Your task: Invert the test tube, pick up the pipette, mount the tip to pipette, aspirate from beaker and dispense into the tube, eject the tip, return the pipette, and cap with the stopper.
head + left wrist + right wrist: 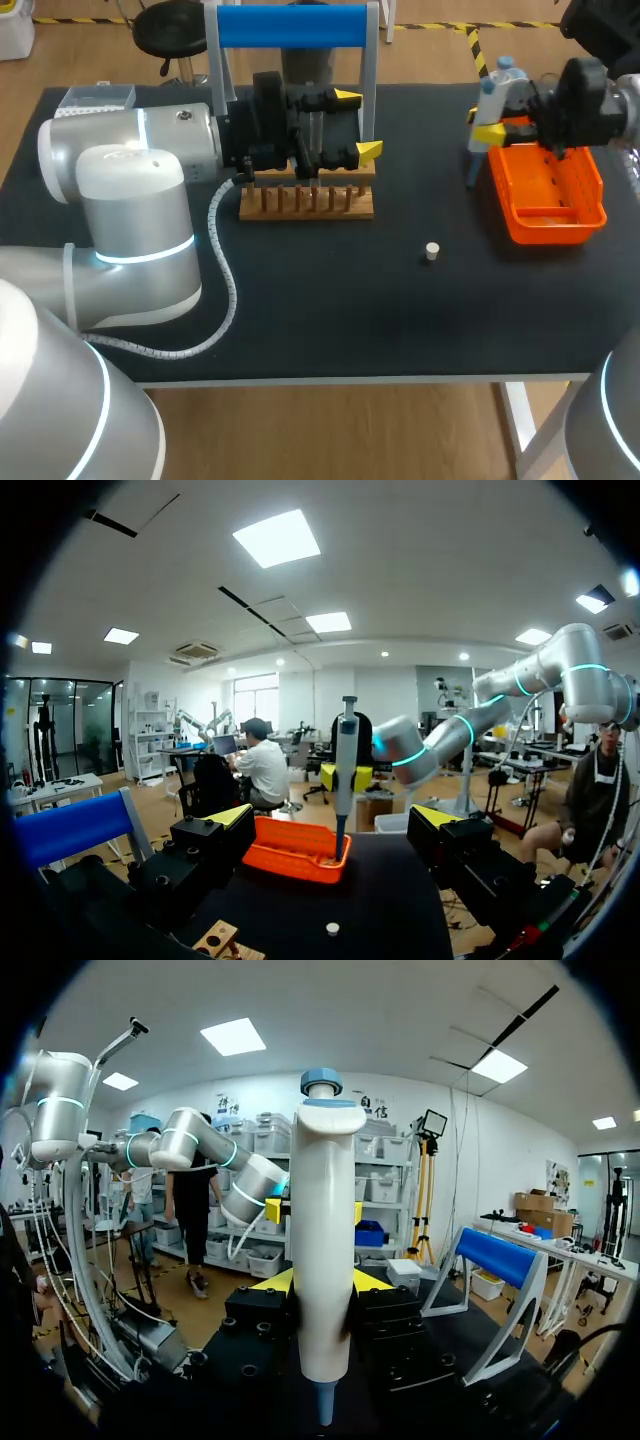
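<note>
- Pipette (499,90) and everything else sit over a black table (330,320) that fills the middle of the head view.
- Left arm (130,200) is the bulkiest thing on show. It comes in from the lower left and lies across the left part of the table, with a coiled white cable (225,270) looping off it.
- Right arm (605,100) enters at the upper right, dark at the wrist.
- Stand (290,25) with a blue bar rises at upper centre, behind the left arm's wrist.
- Orange tray (545,228) lies at the right of the frame, just under the right arm's wrist.
- Wooden rack (305,203) with a row of pegs sits centre-left, right below the left gripper.
- Left gripper (358,124) hangs above the rack in front of the stand. Its yellow tips are spread apart, and its own wrist view shows nothing between them.
- Right gripper (483,124) is clamped on the pipette, a finger on each side of the white body.
- From the left wrist view, the pipette stands upright with its blue cap on top and its narrow end down at the tray.
- Clear box (95,97) rests at the table's upper left corner.
- Stopper (432,251), small and white, stands alone right of centre, between rack and tray and nearer the front edge.
</note>
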{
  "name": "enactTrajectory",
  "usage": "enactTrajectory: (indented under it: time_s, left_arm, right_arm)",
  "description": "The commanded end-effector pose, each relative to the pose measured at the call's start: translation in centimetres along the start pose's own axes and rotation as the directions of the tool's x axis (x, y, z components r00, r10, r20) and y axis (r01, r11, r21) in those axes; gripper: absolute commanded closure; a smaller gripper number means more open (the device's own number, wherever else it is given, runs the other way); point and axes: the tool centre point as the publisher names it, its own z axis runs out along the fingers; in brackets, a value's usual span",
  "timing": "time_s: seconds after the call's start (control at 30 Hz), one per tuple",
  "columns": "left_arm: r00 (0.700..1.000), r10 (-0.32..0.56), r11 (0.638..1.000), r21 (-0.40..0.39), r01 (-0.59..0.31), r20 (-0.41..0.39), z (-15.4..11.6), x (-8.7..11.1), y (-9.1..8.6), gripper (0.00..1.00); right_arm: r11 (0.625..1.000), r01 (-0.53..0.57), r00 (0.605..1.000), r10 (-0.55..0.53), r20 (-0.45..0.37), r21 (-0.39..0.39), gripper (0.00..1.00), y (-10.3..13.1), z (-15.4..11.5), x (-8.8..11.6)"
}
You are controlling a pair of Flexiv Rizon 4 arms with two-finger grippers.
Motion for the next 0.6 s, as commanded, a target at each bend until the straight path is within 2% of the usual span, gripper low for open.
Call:
enactTrajectory:
  time_s: [0.03,0.6]
  left_arm:
    - [1.0,0.001,1.0,0.004,-0.001,0.003,0.0,0.1,0.1,0.0]
    - [1.0,0.001,1.0,0.004,-0.001,0.003,0.0,0.1,0.1,0.0]
  right_arm:
    - [1.0,0.001,1.0,-0.001,0.001,-0.005,1.0,-0.2,2.5,-0.2]
    - [1.0,-0.016,0.997,0.015,-0.074,-0.024,1.0,-1.1,8.5,0.0]
